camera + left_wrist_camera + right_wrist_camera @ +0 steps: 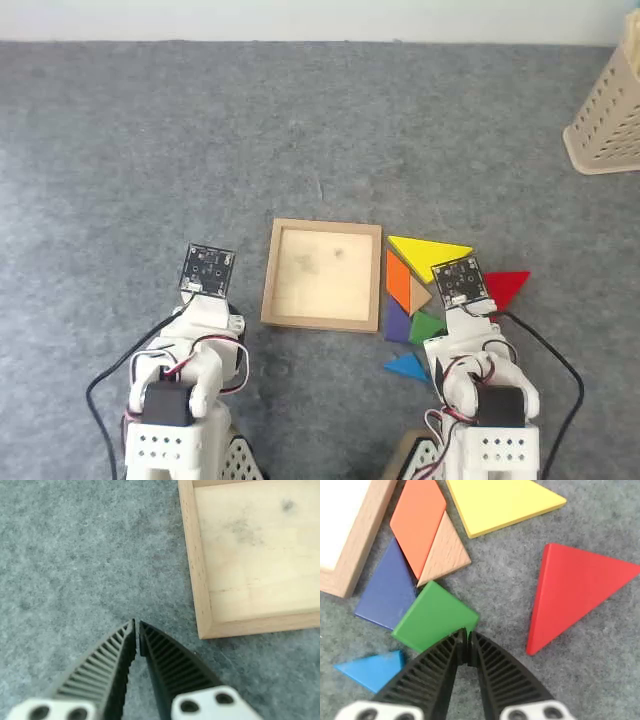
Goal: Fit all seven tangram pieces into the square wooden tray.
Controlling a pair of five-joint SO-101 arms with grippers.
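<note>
Grey felt tabletop, wooden tray, tangram pieces just beside

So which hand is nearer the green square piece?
Right. The right hand sits at the green square's edge; the left hand is over carpet on the far side of the wooden tray.

The square wooden tray lies flat, its pale floor faintly smudged. The seven pieces lie flat just right of it. The yellow triangle is farthest, and the orange parallelogram touches the plain wood triangle. The purple piece and green square lie nearer. The blue triangle is nearest, and the red triangle sits rightmost, apart.
</note>
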